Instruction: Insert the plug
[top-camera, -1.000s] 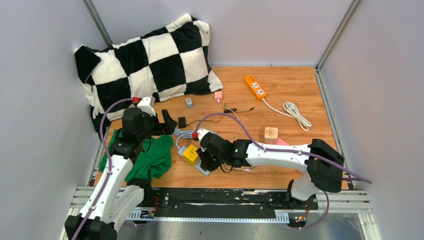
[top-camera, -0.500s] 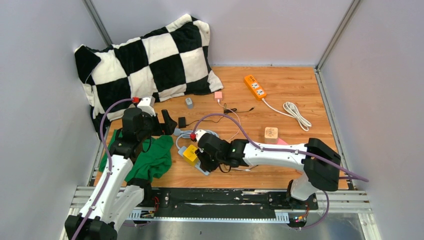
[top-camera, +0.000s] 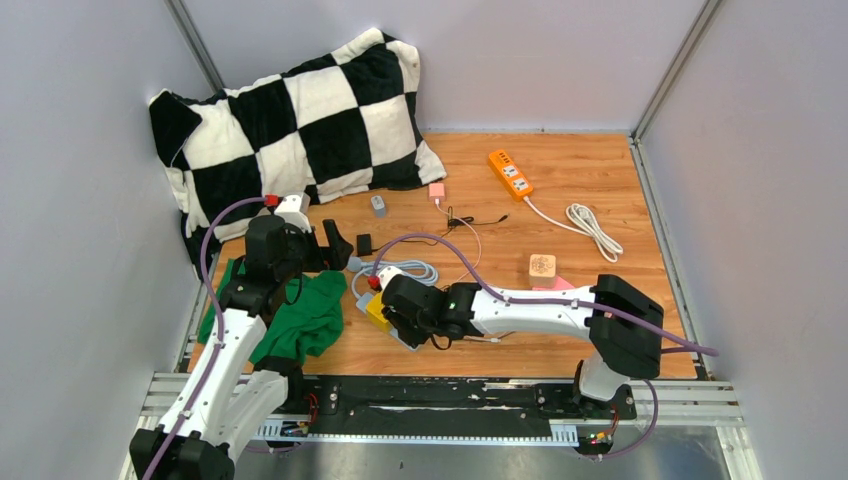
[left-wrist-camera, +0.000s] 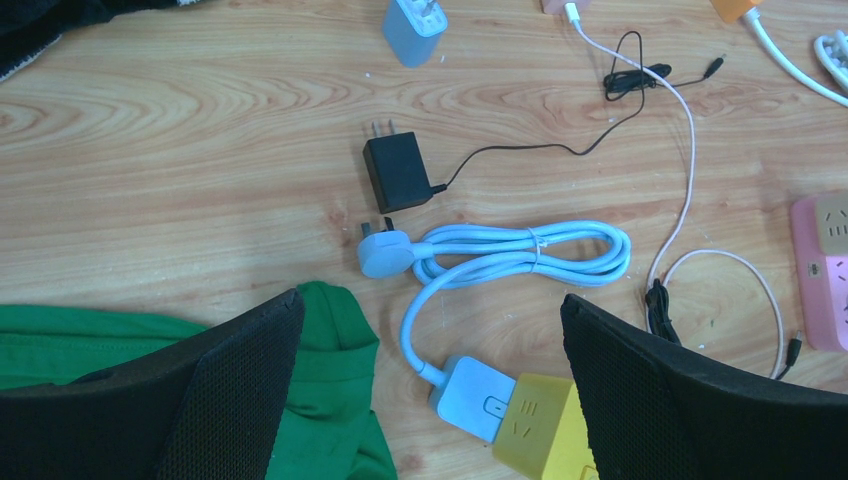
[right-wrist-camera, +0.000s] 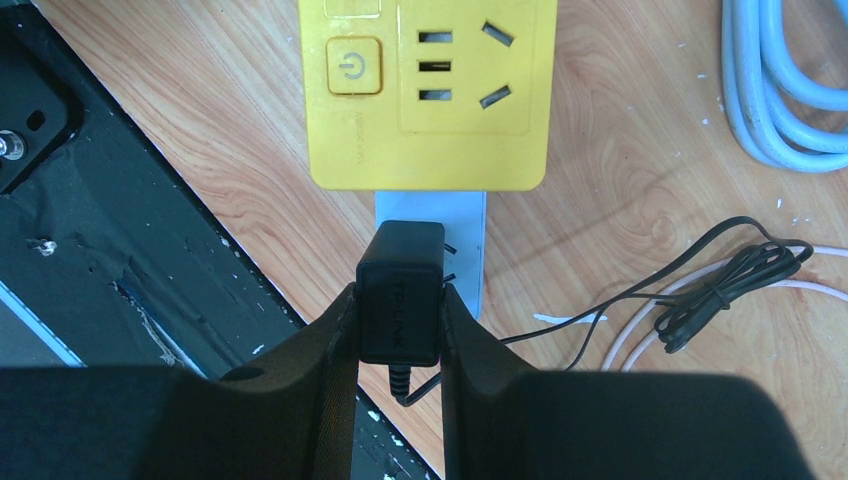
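Right gripper (right-wrist-camera: 398, 300) clamped on black adapter (right-wrist-camera: 401, 265), yellow socket block (right-wrist-camera: 430, 110) at its 12 o'clock. Right arm (top-camera: 530, 305) reaches low toward 9 o'clock. Left gripper (left-wrist-camera: 430, 300) spread wide.

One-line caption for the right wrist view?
Right gripper holds a black adapter just short of the yellow power strip and its sockets.

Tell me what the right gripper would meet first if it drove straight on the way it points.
The right gripper, shut on the black adapter, points at the yellow socket block. Likely the adapter would touch the pale strip section in front of it first, though depth is unclear.
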